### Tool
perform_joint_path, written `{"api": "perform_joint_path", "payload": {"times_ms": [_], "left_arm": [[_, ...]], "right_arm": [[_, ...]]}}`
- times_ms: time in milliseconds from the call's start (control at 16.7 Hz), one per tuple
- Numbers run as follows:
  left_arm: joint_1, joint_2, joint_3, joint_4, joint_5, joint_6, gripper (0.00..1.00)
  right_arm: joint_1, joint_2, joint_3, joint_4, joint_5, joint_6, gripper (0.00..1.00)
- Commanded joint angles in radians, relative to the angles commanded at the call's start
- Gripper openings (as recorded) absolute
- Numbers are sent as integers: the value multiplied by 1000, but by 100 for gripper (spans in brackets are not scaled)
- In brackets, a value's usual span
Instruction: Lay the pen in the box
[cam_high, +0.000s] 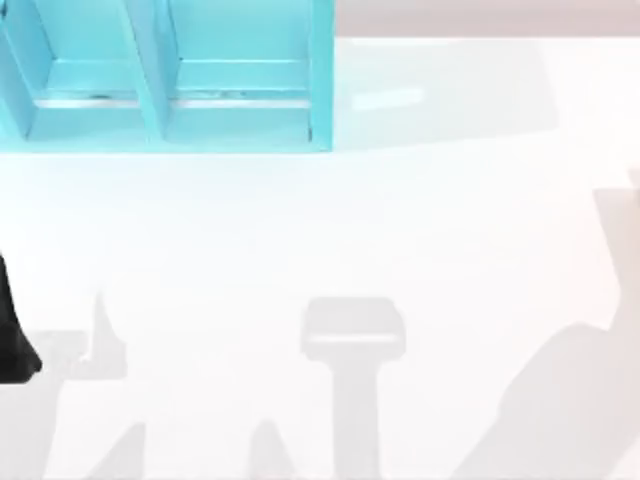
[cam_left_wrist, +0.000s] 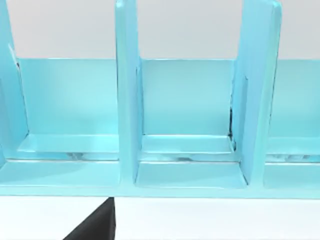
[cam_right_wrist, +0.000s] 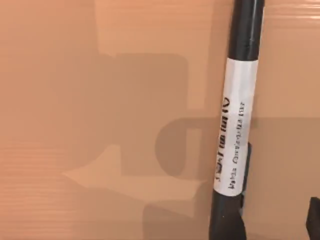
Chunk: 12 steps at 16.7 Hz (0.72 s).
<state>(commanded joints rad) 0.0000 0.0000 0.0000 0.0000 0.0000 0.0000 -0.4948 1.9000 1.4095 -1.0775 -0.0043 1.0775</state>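
While the box waits at the tabletop's far-left edge, the pen fills the right wrist view; it is not gripped yet.

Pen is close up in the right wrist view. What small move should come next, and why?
Probably line the open right gripper up over the pen and close on it: the pen still lies on the surface, and the box stands at the top view's upper left, compartments open. The pen is not gripped yet. The left arm sits at the left edge.
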Motion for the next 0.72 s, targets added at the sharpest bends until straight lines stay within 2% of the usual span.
{"api": "perform_joint_path", "payload": {"times_ms": [360,720], "left_arm": [[0,0,0,0,0,0,100],[0,0,0,0,0,0,100]], "right_arm": [[0,0,0,0,0,0,98],[0,0,0,0,0,0,100]]}}
